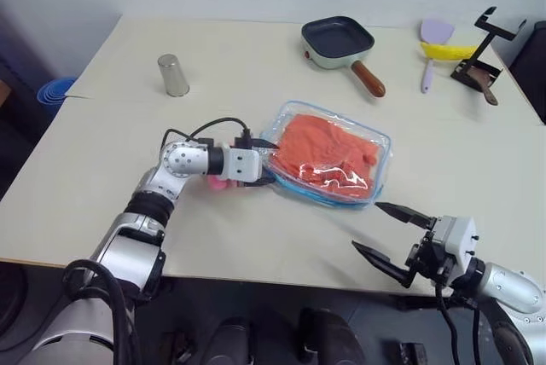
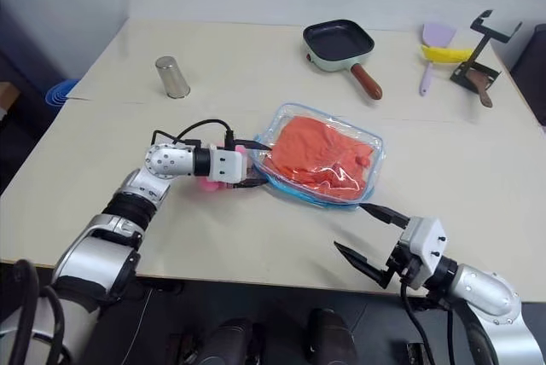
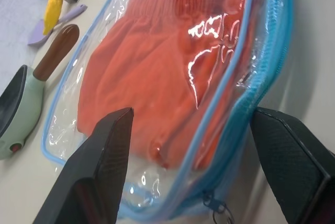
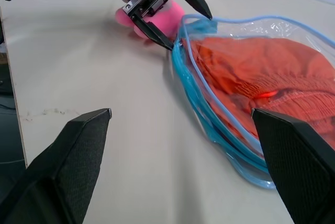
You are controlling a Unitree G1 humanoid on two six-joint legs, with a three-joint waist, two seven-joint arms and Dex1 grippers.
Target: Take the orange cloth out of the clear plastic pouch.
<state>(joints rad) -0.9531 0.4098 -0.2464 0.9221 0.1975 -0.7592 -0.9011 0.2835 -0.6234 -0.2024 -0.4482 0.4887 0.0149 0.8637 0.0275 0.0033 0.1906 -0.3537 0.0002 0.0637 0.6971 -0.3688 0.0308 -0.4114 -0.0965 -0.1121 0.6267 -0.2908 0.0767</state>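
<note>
1. Orange cloth (image 1: pixel 328 153) is sitting inside the clear plastic pouch (image 1: pixel 380 145), which lies flat mid-table (image 1: pixel 102 126), nearer me than the frying pan (image 1: pixel 338 41).
2. My left jaws (image 4: pixel 172 17) are spread, one finger on either side of the pouch's blue-zippered end. They aren't pinching anything, as far as I can see.
3. My right jaws (image 1: pixel 394 238) hang wide apart with nothing in them, near the table's front edge, just off the pouch's near corner.
4. Handling guess: the cloth looks soft, light and bunched, so it should drag out easily. The pouch film is shiny, floppy and probably slippery.
5. I'd pin the zipper trim with one side and pinch a cloth fold near the mouth. I can't tell how far that zipper is open.
</note>
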